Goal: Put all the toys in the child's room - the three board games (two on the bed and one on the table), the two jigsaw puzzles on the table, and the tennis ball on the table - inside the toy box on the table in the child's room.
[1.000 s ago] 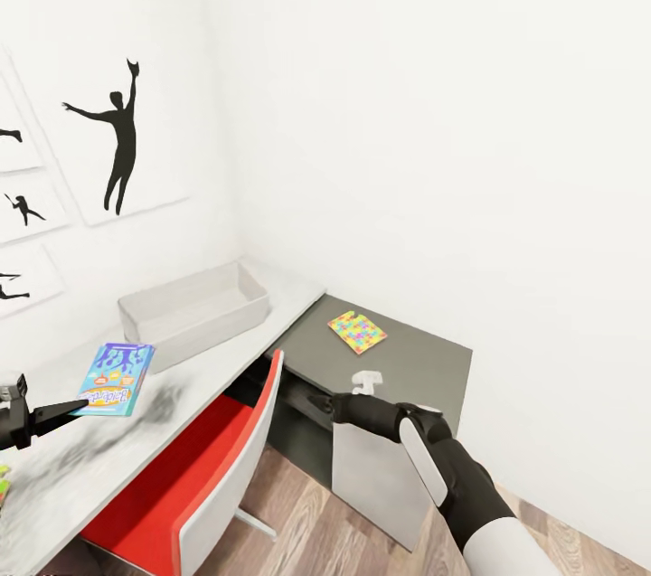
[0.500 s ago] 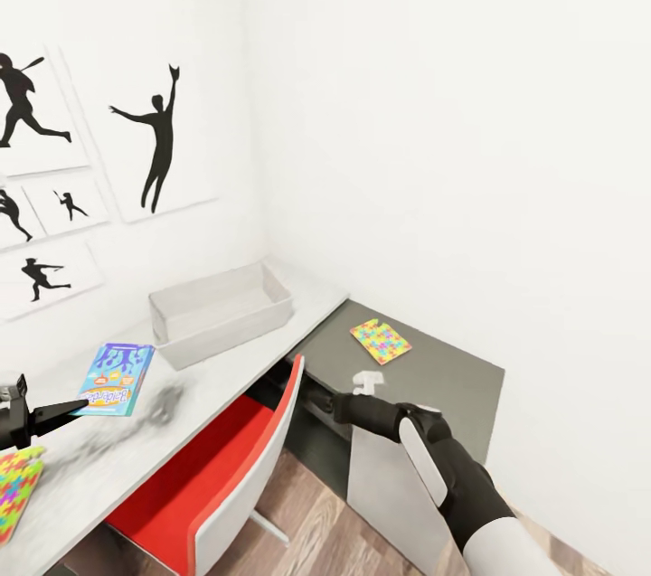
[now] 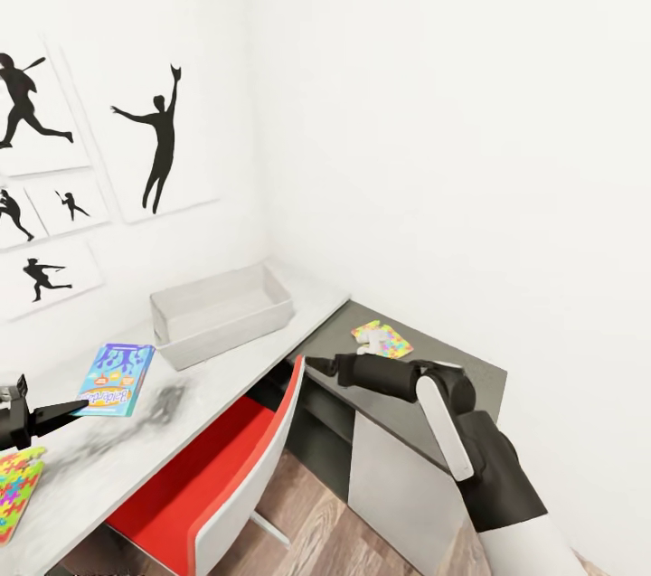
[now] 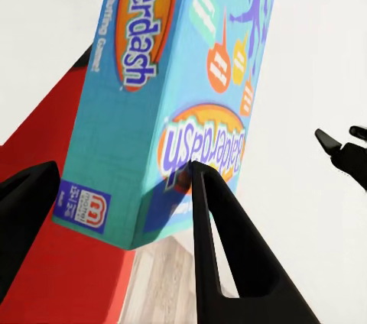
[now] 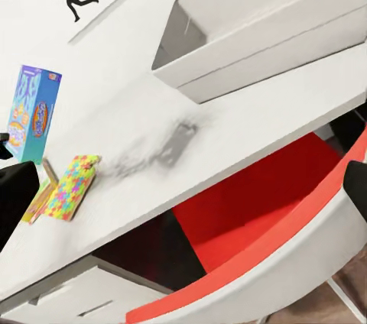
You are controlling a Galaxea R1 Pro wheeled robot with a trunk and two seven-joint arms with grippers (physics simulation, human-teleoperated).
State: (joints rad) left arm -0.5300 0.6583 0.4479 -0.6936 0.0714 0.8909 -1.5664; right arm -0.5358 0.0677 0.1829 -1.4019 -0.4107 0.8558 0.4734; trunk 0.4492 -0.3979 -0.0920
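My left tool [image 3: 68, 411] still clamps the board game [image 3: 116, 379]; my right arm has swung up over the puzzle [image 3: 387, 340], its tool [image 3: 316, 365] apart.

Board game title: "Balderdash" in purple letters on an orange oval, on the blue board game box [image 4: 164, 95], seen in the left wrist view; the oval at the upper middle cuts off the first letters and shows "alderdash".
Second title: the same word stands upside down on a yellow-rimmed oval at the frame's centre.
Maker's mark: a small red square logo with "m" at the box's lower left corner.
Other print: too small to read.
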